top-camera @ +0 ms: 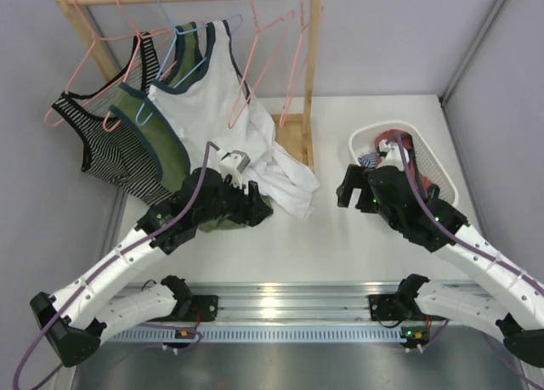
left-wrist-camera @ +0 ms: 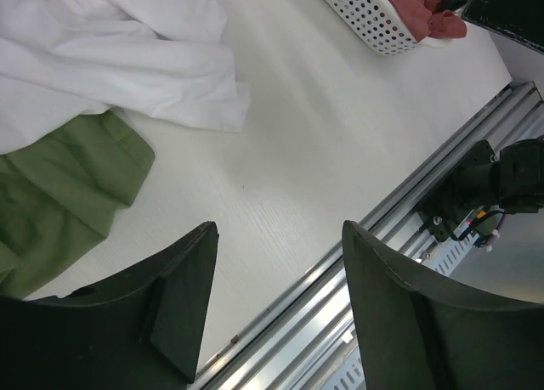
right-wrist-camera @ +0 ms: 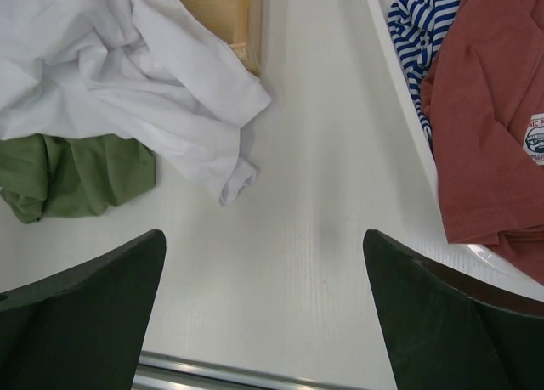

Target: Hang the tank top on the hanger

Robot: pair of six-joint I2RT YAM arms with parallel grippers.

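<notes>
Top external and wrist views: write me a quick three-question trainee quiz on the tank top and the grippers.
1. True or false: the rust-red tank top lies in the white basket.
2. The left gripper is: A) shut on a hanger, B) open above the table, C) shut on green cloth.
3. Fill in: the right gripper holds ____.
Key: 1 true; 2 B; 3 nothing.

Print [right-wrist-camera: 535, 140] on tank top [right-wrist-camera: 489, 110], seemingly illegible
</notes>
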